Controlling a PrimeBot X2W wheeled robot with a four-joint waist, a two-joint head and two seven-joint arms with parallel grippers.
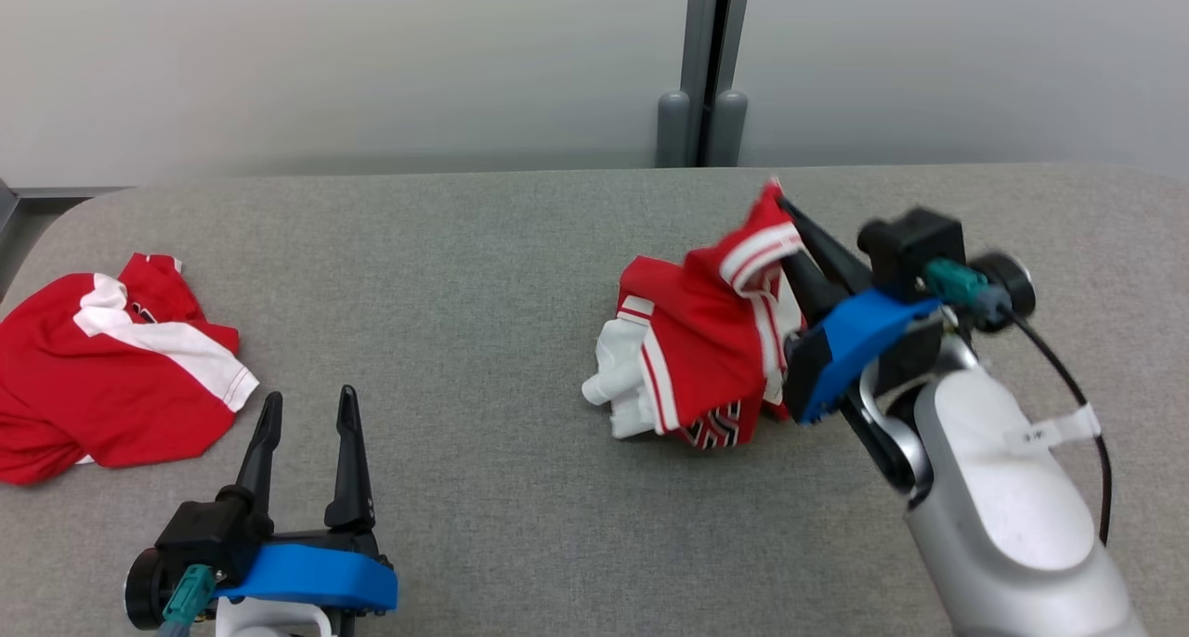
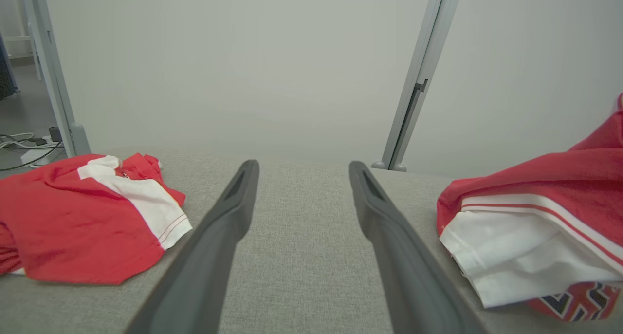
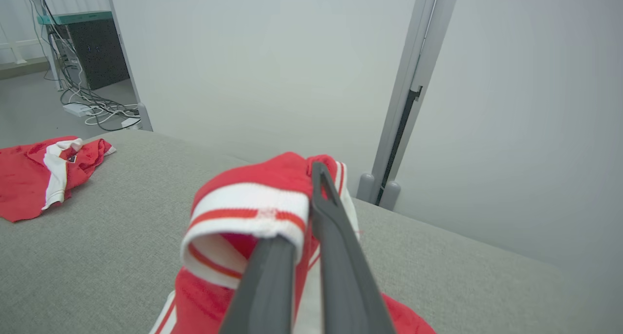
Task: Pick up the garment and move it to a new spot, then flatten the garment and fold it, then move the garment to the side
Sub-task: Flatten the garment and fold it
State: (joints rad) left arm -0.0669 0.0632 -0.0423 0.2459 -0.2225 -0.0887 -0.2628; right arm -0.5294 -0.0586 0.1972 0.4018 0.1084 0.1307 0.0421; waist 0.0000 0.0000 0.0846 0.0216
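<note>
a broad bare stretch of the grey table (image 1: 483,275) lies between the flat red garment (image 1: 111,377) at the left edge and the bunched garment (image 1: 697,349) right of centre. the left gripper (image 1: 309,396), fingers spread, faces that gap with open cloth ahead. the right gripper (image 1: 788,212), pinched on the bunched garment, and its arm (image 1: 1003,470) block that heap's right side. the wall (image 1: 372,61) and grey post (image 1: 703,108) close the far edge.

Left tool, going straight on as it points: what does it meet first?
Way looks free: the left tool points along bare table, between the spread red garment on its left and the bunched garment on its right. Beyond, likely the wall; depth unclear.
</note>
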